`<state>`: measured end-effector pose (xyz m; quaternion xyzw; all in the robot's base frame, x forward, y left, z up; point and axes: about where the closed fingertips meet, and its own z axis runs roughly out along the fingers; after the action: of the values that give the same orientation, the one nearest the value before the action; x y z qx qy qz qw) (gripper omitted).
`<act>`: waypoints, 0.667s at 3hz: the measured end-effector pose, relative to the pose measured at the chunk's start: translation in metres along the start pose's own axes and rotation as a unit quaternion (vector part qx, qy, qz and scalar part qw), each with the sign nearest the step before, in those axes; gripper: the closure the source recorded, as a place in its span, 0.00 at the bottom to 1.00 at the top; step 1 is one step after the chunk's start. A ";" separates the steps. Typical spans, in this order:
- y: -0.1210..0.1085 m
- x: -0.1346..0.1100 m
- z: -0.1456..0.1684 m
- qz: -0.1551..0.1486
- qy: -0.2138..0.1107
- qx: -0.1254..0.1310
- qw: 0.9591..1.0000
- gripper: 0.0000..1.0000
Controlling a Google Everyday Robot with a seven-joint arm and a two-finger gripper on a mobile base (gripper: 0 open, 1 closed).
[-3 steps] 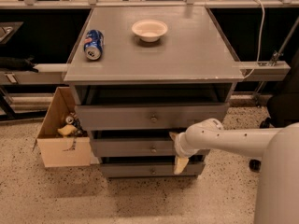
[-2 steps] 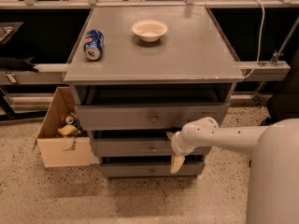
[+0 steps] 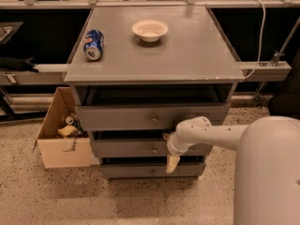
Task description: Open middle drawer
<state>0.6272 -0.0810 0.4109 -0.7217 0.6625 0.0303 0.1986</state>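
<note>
The middle drawer (image 3: 126, 148) is a grey flat front with a small round metal knob (image 3: 153, 150) at its centre. It sits between the taller top drawer (image 3: 117, 117) and the shortest bottom drawer (image 3: 131, 171) of a grey cabinet. All three fronts look pushed in. My gripper (image 3: 168, 150) is on a white arm coming from the right. It is right in front of the middle drawer, just right of the knob. It is open, with one tan finger (image 3: 172, 163) pointing down and the other above.
The cabinet top (image 3: 187, 50) holds a blue soda can (image 3: 93, 44) lying on its side and a white bowl (image 3: 150, 30). A cardboard box (image 3: 61, 144) with items stands on the floor at the cabinet's left. My white body (image 3: 267, 172) fills the lower right.
My gripper has moved a little left along the middle drawer front, closer to the knob. The drawers have not moved.
</note>
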 end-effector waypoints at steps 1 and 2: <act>0.003 0.001 0.016 0.003 -0.003 -0.017 1.000 0.15; 0.012 0.010 0.010 0.001 -0.001 -0.017 1.000 0.30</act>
<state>0.6195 -0.0877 0.3954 -0.7245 0.6622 0.0422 0.1868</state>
